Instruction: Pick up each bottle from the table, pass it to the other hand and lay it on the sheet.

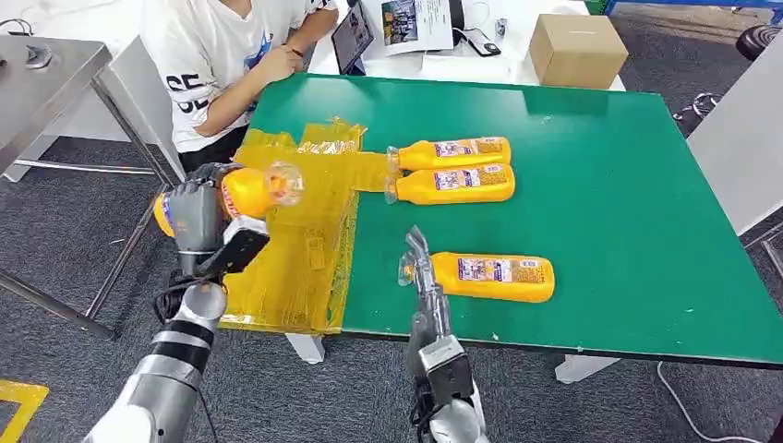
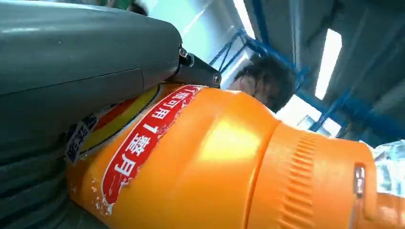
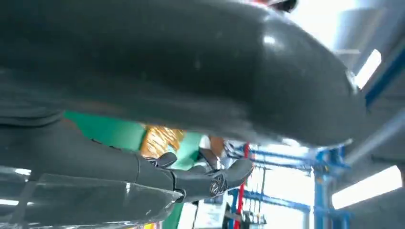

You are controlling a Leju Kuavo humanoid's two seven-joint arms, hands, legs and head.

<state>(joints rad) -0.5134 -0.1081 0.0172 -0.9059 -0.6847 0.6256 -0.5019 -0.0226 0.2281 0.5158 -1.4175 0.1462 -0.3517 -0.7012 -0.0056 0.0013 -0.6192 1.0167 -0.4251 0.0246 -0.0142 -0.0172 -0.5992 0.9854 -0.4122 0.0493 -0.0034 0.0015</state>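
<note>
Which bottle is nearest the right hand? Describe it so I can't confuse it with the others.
On the green table, look at the near edge just right of the yellow sheet. The lone bottle lies alone by the right hand, while two bottles lie paired farther back.

four orange bottles, one yellow sheet, one cardboard box.
</note>
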